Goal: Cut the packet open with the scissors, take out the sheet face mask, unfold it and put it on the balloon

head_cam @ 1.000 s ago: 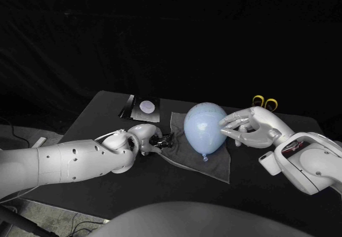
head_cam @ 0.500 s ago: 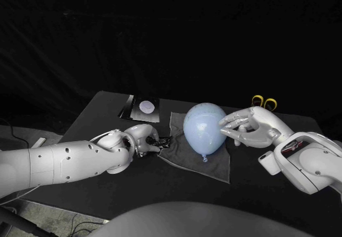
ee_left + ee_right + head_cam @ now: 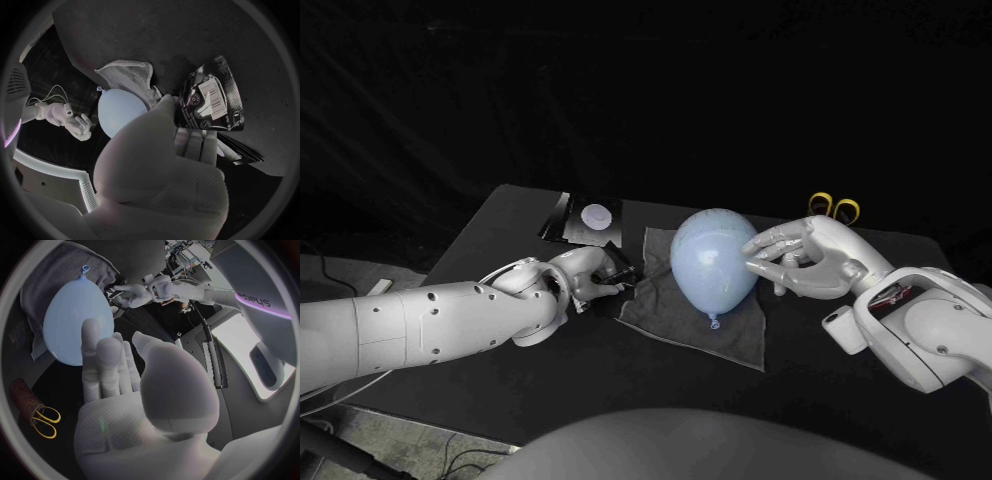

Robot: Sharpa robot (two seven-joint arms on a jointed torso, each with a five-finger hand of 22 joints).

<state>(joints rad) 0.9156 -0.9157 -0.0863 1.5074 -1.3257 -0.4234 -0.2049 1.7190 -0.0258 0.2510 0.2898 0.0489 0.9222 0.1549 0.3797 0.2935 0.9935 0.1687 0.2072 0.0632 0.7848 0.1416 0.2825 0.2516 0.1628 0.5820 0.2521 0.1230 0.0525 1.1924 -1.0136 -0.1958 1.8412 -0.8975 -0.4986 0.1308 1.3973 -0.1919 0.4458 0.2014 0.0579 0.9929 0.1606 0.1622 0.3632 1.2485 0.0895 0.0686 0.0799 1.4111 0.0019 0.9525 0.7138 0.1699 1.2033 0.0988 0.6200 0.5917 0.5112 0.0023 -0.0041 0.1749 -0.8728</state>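
A pale blue balloon (image 3: 713, 260) (image 3: 122, 112) (image 3: 75, 320) lies on a grey cloth (image 3: 733, 325) (image 3: 128, 72) in the middle of the table. My right hand (image 3: 805, 258) (image 3: 125, 405) stands at the balloon's right side, fingertips against it, holding nothing. My left hand (image 3: 581, 275) (image 3: 162, 165) is just left of the cloth. It pinches a black packet (image 3: 619, 273) (image 3: 209, 100) with a white barcode label at its fingertips. Yellow-handled scissors (image 3: 837, 208) (image 3: 44, 420) lie at the back right, beyond the right hand.
A second flat black pack (image 3: 589, 218) with a white round mark lies at the back left of the black table (image 3: 488, 250). The table's near part in front of the cloth is bare.
My left hand has barely moved and is still by the cloth's left edge, holding the black packet. The right hand and the balloon have stayed in place.
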